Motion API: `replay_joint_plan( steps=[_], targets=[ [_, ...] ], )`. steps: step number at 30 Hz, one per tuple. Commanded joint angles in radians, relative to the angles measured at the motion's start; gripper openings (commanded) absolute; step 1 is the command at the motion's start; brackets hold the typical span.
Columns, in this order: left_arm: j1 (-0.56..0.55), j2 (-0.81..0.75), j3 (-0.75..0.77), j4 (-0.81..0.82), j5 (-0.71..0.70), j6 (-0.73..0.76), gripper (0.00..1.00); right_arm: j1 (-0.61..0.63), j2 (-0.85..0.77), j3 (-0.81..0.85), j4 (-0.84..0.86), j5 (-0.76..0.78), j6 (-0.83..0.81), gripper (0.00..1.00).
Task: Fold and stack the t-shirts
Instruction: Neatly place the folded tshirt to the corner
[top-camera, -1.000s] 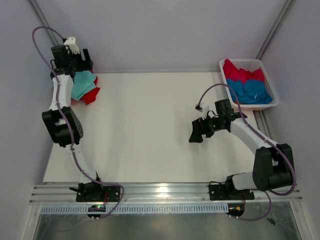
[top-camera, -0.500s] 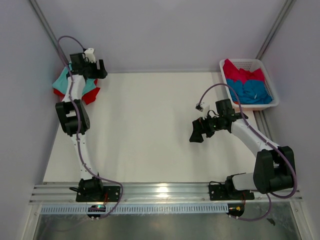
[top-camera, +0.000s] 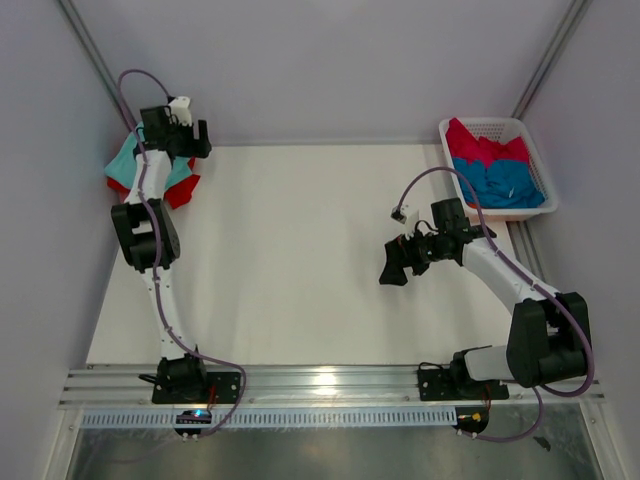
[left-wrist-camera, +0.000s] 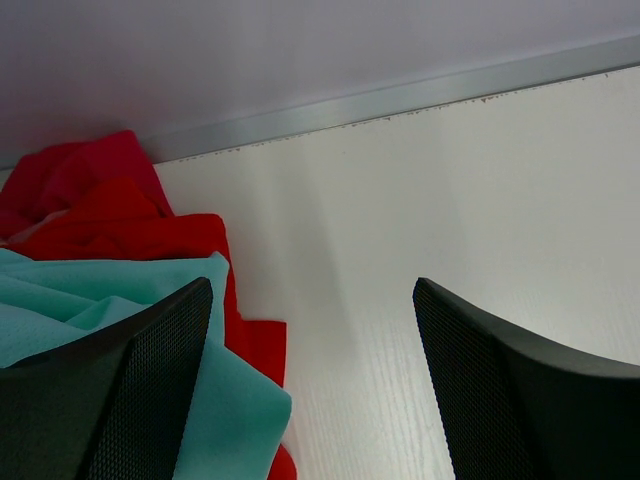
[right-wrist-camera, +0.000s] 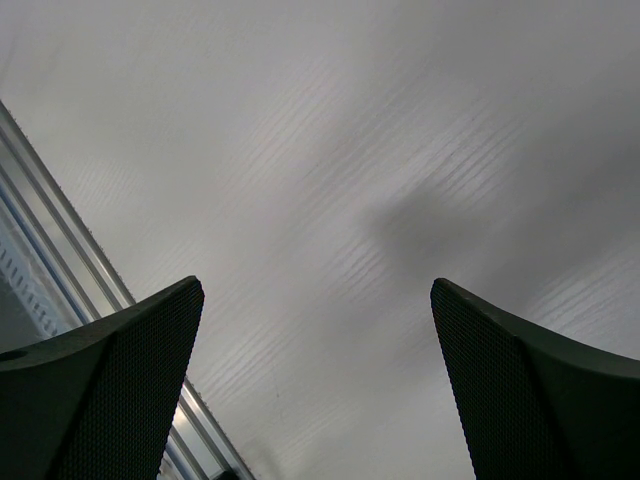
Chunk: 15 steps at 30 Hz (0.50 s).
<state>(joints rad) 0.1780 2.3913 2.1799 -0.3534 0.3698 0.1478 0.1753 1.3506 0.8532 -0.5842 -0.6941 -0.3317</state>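
A mint-teal t-shirt lies on a bright red t-shirt in a crumpled pile at the table's far left corner. My left gripper hangs just right of the pile, open and empty. In the left wrist view the teal cloth and red cloth lie by its left finger, with bare table between the jaws. A crimson-pink t-shirt and a blue t-shirt lie in the white basket at the far right. My right gripper is open and empty above bare table.
The back wall runs just behind the pile. A metal rail runs along the near edge and also shows in the right wrist view. A loose cable end hangs by the right arm.
My left arm has swung its gripper right and slightly away from the pile, uncovering more teal and red cloth on the left. The right arm has not moved.
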Motion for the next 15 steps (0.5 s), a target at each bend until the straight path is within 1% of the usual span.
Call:
replay_joint_plan(
  steps=[1,6,9,11,12,15],
  targets=[
    [0.005,-0.011,0.004,0.079,-0.045,0.032,0.84,-0.002,-0.013,-0.003,0.011,-0.002,-0.021,0.99],
    [0.021,0.052,0.076,0.08,-0.098,0.015,0.84,-0.003,-0.007,-0.002,0.011,-0.001,-0.023,0.99],
    [0.032,0.066,0.072,0.103,-0.095,-0.011,0.84,-0.003,-0.007,-0.003,0.012,-0.001,-0.024,1.0],
    [0.031,0.071,0.069,0.097,-0.106,0.012,0.84,-0.003,-0.002,-0.002,0.011,-0.004,-0.024,0.99],
    [0.032,0.074,0.07,0.099,-0.142,0.015,0.84,-0.003,0.001,0.0,0.011,-0.004,-0.024,0.99],
    [0.034,0.08,0.077,0.096,-0.161,0.044,0.84,-0.005,0.004,0.0,0.009,-0.007,-0.026,0.99]
  ],
)
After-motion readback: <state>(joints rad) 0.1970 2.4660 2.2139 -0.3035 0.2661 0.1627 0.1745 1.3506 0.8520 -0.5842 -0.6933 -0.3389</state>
